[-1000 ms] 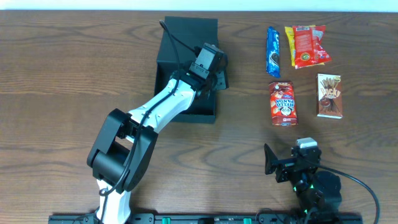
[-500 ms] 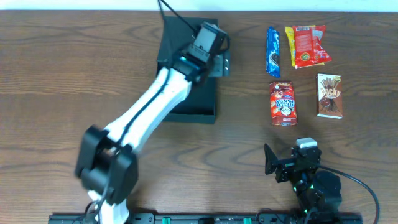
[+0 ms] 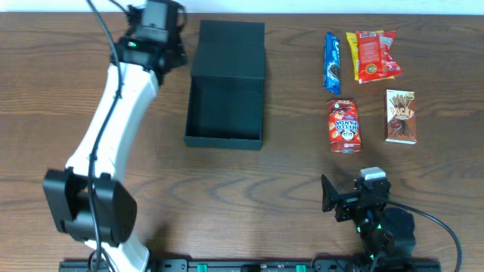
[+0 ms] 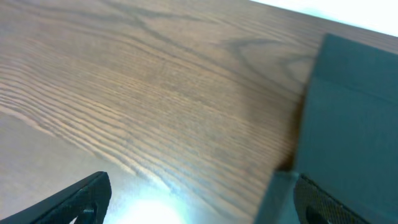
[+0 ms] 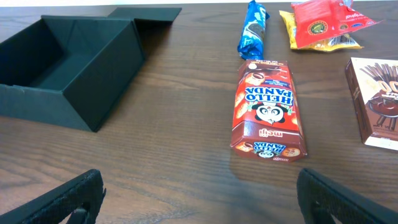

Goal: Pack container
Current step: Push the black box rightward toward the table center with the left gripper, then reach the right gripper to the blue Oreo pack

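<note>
Container [image 3: 225,85] sits upper centre of the overhead frame on the worktop [image 3: 249,196]. It is open, with the lid flap lying flat toward the top edge and the tray below it. No packets visible inside.

Left arm [image 3: 113,113] reaches to the upper left of the overhead frame, with its wrist just left of the lid flap and apart from it. Left fingers [image 4: 78,198] are spread wide with only bare wood between them. In the left wrist view the container fills the right edge.

Right arm [image 3: 374,215] is parked at lower right. Right fingers [image 5: 71,196] are also spread wide, gripping nothing.

Snacks are in the upper right of the overhead frame, well apart from the container:
- blue Oreo packet [image 3: 332,63]
- red and yellow bag [image 3: 371,55] just right of it
- Hello Panda box [image 3: 344,125] below the Oreo packet
- Pocky box [image 3: 400,116] at far right
</note>
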Tool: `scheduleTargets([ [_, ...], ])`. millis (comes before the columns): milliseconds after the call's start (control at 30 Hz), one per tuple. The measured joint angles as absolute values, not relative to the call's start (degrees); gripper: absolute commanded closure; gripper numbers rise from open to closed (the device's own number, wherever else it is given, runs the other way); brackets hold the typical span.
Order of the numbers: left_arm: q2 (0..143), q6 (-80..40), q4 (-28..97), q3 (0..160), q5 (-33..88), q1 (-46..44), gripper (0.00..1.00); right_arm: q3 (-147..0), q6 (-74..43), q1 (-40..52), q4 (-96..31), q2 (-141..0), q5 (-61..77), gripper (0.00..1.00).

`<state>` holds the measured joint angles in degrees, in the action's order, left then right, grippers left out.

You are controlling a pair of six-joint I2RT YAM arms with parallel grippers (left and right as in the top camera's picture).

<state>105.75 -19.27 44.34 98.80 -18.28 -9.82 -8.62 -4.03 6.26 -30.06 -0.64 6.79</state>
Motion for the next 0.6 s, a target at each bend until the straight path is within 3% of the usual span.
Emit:
scheduleTargets([
  [233, 111.9, -17.69, 38.87, 98.8, -7.68, -1.54, 0.05, -8.62, -4.01, 6.26, -30.09, -0.62, 6.76, 0.01],
  [600, 115.24, -16.25, 33.12, 98.78, -2.0, -0.84, 0.03, -8.62, -4.01, 6.26, -29.87, -0.64, 6.68, 0.01],
])
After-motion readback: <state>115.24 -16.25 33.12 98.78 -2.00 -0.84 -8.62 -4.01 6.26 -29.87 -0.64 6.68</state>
